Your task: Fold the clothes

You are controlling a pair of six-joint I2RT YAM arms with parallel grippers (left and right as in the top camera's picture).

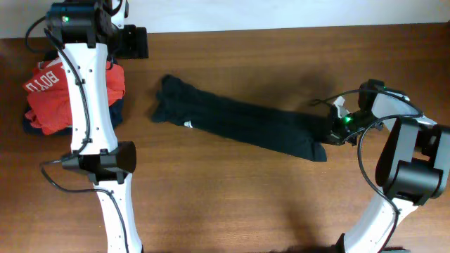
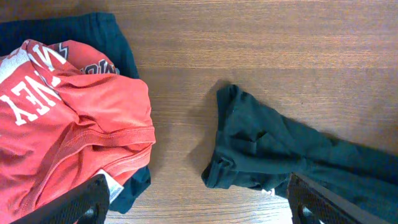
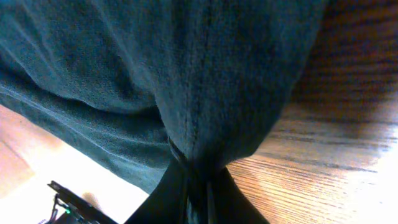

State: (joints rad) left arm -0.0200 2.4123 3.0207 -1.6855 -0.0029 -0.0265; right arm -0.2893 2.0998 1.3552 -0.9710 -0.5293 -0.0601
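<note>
Overhead view: black shirt (image 1: 239,126) lies stretched in a long diagonal strip across the worktop (image 1: 232,204). Right jaws are clamped tight on its right end, fabric bunched between them. Left jaws hang wide apart, gripping nothing, near the red shirt (image 2: 74,130).

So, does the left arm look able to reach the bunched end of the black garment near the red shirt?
Probably yes. The left gripper hangs open up to one side of that end of the black garment, nothing lies over it, and the red shirt sits apart across bare table.
</note>
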